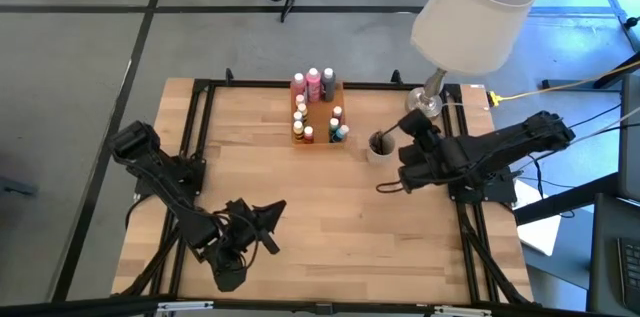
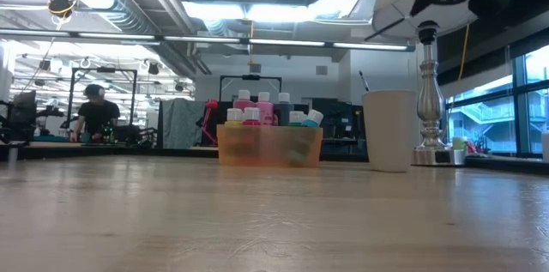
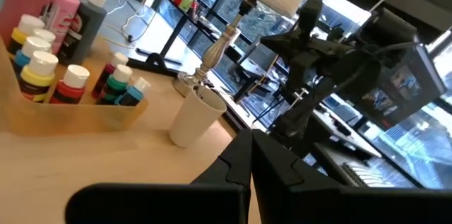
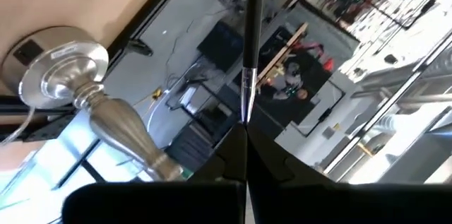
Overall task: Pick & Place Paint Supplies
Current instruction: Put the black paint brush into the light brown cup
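Note:
Several paint bottles stand in a translucent orange tray at the table's far middle. To its right stands a pale cup with a thin brush sticking up out of it. My right gripper hovers beside the cup and the lamp base, shut on a dark-handled paintbrush. My left gripper is shut on nothing above the near left of the table and points toward the cup. My right gripper pinches the paintbrush between its two fingers, just below the silver ferrule; the very end of the brush is hidden between the fingers. The brush lies across the fingers and its dark handle sticks out to the side, toward the cup, clear of the table.
A lamp with a big white shade stands at the far right; its silver base is close to my right gripper. A black frame runs along the table's edges. Bare wood lies in the middle and near part.

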Action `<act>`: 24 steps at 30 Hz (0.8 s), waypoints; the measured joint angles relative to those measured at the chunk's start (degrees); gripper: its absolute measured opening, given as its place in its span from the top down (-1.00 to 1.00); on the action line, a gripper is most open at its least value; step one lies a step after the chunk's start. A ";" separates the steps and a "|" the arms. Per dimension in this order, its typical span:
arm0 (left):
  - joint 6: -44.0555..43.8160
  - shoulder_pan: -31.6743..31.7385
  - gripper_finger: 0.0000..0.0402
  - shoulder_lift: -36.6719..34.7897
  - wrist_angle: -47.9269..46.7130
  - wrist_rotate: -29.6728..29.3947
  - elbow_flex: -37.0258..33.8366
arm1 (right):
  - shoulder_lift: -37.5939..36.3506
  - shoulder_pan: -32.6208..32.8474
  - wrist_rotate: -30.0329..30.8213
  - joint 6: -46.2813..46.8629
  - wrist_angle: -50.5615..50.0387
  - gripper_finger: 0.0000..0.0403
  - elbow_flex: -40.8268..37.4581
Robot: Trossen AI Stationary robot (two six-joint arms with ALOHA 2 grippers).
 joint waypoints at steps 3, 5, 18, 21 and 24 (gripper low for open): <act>1.91 0.02 0.99 -0.15 0.00 0.00 0.00 | 0.00 -2.23 -0.66 1.77 0.12 1.00 -1.00; 2.88 0.29 0.99 -0.15 0.00 0.00 0.00 | 0.00 -3.47 -0.97 2.20 0.10 1.00 -1.86; 3.90 2.68 0.99 -0.17 -0.04 1.34 0.03 | 0.00 -6.39 -4.92 2.66 0.10 1.00 -9.62; 3.97 3.02 0.99 -0.17 -0.04 2.60 0.04 | 0.00 -6.45 -5.40 2.51 0.11 1.00 -9.85; 3.95 3.02 0.99 -0.19 -0.07 2.67 0.04 | 0.00 -6.49 -6.66 0.90 0.13 1.00 -9.85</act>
